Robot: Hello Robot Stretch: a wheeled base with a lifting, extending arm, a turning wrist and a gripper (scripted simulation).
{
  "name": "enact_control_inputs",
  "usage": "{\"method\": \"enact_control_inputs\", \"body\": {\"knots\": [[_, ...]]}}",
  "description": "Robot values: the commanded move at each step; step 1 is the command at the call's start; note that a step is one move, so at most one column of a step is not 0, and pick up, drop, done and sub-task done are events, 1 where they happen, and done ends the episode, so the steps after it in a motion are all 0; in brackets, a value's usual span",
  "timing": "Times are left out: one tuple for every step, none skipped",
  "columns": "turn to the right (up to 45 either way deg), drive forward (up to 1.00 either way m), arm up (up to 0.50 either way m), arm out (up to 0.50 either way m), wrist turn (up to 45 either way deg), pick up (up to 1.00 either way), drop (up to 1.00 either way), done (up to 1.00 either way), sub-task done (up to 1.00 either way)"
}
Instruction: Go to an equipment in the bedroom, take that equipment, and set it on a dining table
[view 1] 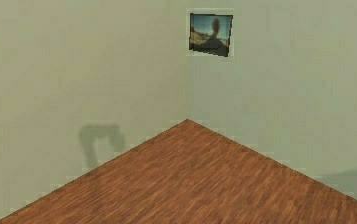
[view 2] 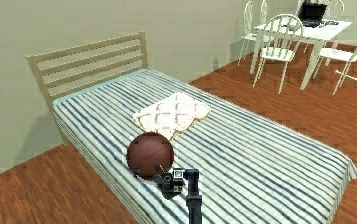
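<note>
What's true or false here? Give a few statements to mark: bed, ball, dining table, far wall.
1. A brown ball lies on the striped bed. True.
2. The cream pillow lies on the floor. False: it lies on the bed, next to the ball.
3. A laptop stands on the white table. True.
4. The chairs at the table are black. False: they are white.
5. A framed picture hangs near the room's corner. True.

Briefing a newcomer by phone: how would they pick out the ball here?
Find the bed with the striped cover. On it, nearer than the cream pillow, sits the ball: round and dark brown, where the pillow is flat and pale.
</note>
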Motion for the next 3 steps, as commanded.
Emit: {"method": "enact_control_inputs", "body": {"knots": [[0.0, 0.00, 0.10, 0.00, 0.0, 0.00, 0.00, 0.00, 0.00], [0.0, 0.00, 0.32, 0.00, 0.0, 0.00, 0.00, 0.00, 0.00], [0.0, 0.00, 0.00, 0.00, -45.0, 0.00, 0.00, 0.00, 0.00]]}}
